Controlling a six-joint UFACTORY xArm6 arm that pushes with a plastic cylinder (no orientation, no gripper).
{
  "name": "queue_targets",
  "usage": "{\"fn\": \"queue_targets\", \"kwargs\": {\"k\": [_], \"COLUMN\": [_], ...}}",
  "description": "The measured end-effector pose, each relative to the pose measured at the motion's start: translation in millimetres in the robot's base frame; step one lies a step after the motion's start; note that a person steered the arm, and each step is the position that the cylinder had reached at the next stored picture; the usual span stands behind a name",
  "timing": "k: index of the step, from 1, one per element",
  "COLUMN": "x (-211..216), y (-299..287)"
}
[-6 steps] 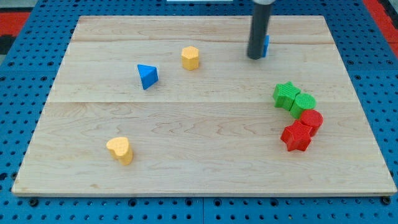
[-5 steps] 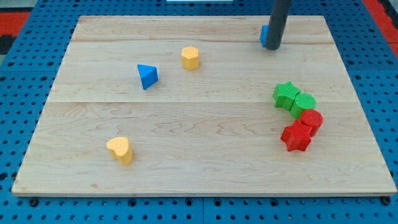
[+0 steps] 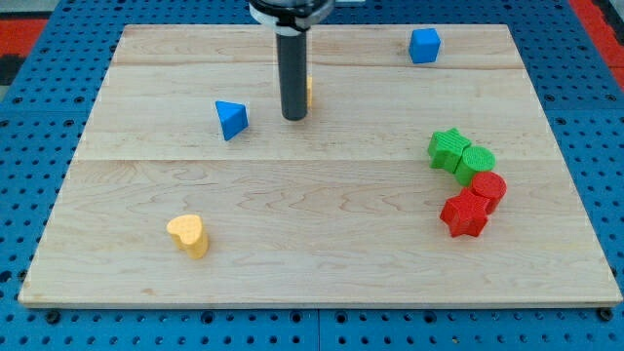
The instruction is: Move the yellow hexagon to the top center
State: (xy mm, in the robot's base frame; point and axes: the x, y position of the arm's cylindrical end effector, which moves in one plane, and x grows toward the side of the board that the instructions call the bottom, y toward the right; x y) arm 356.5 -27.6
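Eight small coloured blocks sat on the pale wooden board (image 3: 322, 244), which lay on a blue pegboard surface (image 3: 39, 107). No pincer on this rig, so nothing was released or clenched: just the straight dark rod (image 3: 292, 73), with my tip (image 3: 293, 118) down on the board in the upper middle. The yellow hexagon block (image 3: 308, 91) was almost wholly hidden behind the rod, only a sliver showing at the rod's right edge, approx. level w/ the blue triangle block (image 3: 231, 119). Whether tip and hexagon touched couldn't be told. The triangle lay near the tip, toward the view's left. The blue cube block (image 3: 424, 45) sat near the top edge, well apart to the view's right. At right-centre, a cluster: green star block (image 3: 448, 147) touching green cylinder block (image 3: 478, 162), then red cylinder block (image 3: 489, 187) and red star block (image 3: 464, 214) below. The yellow heart block (image 3: 187, 234) lay alone at lower left.
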Motion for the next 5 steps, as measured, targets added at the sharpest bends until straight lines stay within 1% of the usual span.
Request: {"fn": "queue_targets", "kwargs": {"k": [1,2,3,4,5], "x": [-27,-38,-44,-51,-84], "y": [23,30,-28,-15,28]}}
